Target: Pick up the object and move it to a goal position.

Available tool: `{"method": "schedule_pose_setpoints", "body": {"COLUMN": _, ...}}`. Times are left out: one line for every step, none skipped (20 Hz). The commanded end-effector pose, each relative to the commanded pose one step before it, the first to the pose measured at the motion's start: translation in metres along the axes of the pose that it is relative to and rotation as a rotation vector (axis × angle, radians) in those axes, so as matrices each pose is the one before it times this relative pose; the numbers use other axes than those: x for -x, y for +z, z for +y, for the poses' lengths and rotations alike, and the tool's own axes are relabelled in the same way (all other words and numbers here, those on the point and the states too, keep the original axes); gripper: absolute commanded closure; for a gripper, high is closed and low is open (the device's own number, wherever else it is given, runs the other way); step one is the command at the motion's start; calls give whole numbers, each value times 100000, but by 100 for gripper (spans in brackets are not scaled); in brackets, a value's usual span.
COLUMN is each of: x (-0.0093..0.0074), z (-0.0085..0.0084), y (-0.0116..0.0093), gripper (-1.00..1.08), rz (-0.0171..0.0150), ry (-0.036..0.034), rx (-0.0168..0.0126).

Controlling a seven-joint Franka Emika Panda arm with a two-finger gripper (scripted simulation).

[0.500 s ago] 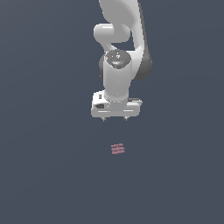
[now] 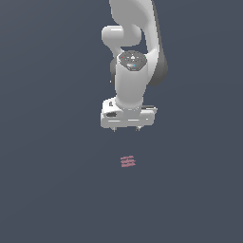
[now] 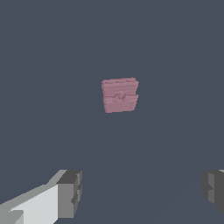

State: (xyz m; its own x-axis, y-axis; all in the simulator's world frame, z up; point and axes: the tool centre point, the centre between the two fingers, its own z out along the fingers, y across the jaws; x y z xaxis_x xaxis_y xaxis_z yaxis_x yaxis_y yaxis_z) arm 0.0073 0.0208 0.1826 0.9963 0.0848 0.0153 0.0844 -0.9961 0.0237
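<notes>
- The block [image 2: 127, 161] lies alone on the dark worktop [image 2: 47, 190], a small pinkish-red piece with a notch in its face.
- The hand [image 2: 126, 129] hangs above the block, well apart from it, fingers [image 3: 70, 192] spread wide and holding nothing.
- The block looks narrow, so a descent slightly off centre could let one finger nudge it aside.
- Closing across the notch risks a tilted, slipping hold.
</notes>
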Motion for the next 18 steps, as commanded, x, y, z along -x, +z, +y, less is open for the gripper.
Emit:
{"method": "schedule_pose_setpoints", "body": {"x": -197, "z": -134, "y": -188, "gripper": -92, "rz": 569, "ry": -1108, "rx": 405}}
{"method": "schedule_pose_setpoints", "body": {"x": 13, "z": -27, "y": -9, "gripper": -92, "rz": 0, "ry": 0, "rx": 0}}
{"method": "schedule_pose_setpoints", "body": {"x": 35, "z": 63, "y": 57, "gripper": -92, "rz": -140, "ry": 276, "rx": -95}}
{"method": "schedule_pose_setpoints", "body": {"x": 6, "z": 12, "y": 18, "gripper": -92, "rz": -38, "ry": 176, "rx": -30}}
{"method": "schedule_pose_setpoints", "body": {"x": -21, "z": -7, "y": 10, "gripper": -92, "rz": 5, "ry": 249, "rx": -7}}
{"method": "schedule_pose_setpoints", "body": {"x": -31, "z": 0, "y": 16, "gripper": -92, "rz": 5, "ry": 390, "rx": -13}}
{"method": "schedule_pose_setpoints", "body": {"x": -38, "z": 2, "y": 25, "gripper": -92, "rz": -3, "ry": 534, "rx": -23}}
{"method": "schedule_pose_setpoints", "body": {"x": -43, "z": 4, "y": 34, "gripper": -92, "rz": -13, "ry": 676, "rx": -34}}
{"method": "schedule_pose_setpoints", "body": {"x": -50, "z": 7, "y": 43, "gripper": -92, "rz": -21, "ry": 819, "rx": -44}}
{"method": "schedule_pose_setpoints", "body": {"x": -57, "z": 6, "y": 51, "gripper": -92, "rz": -28, "ry": 955, "rx": -53}}
{"method": "schedule_pose_setpoints", "body": {"x": -64, "z": 9, "y": 59, "gripper": -92, "rz": -34, "ry": 1094, "rx": -61}}
{"method": "schedule_pose_setpoints", "body": {"x": -70, "z": 7, "y": 65, "gripper": -92, "rz": -39, "ry": 1204, "rx": -66}}
{"method": "schedule_pose_setpoints", "body": {"x": -77, "z": 7, "y": 70, "gripper": -92, "rz": -41, "ry": 1302, "rx": -69}}
{"method": "schedule_pose_setpoints", "body": {"x": -85, "z": 6, "y": 76, "gripper": -92, "rz": -42, "ry": 1426, "rx": -72}}
{"method": "schedule_pose_setpoints", "body": {"x": -94, "z": 5, "y": 83, "gripper": -92, "rz": -45, "ry": 1558, "rx": -76}}
{"method": "schedule_pose_setpoints", "body": {"x": -101, "z": 4, "y": 90, "gripper": -92, "rz": -49, "ry": 1682, "rx": -80}}
{"method": "schedule_pose_setpoints", "body": {"x": -109, "z": 3, "y": 98, "gripper": -92, "rz": -56, "ry": 1824, "rx": -85}}
{"method": "schedule_pose_setpoints", "body": {"x": -116, "z": 1, "y": 106, "gripper": -92, "rz": -61, "ry": 1954, "rx": -88}}
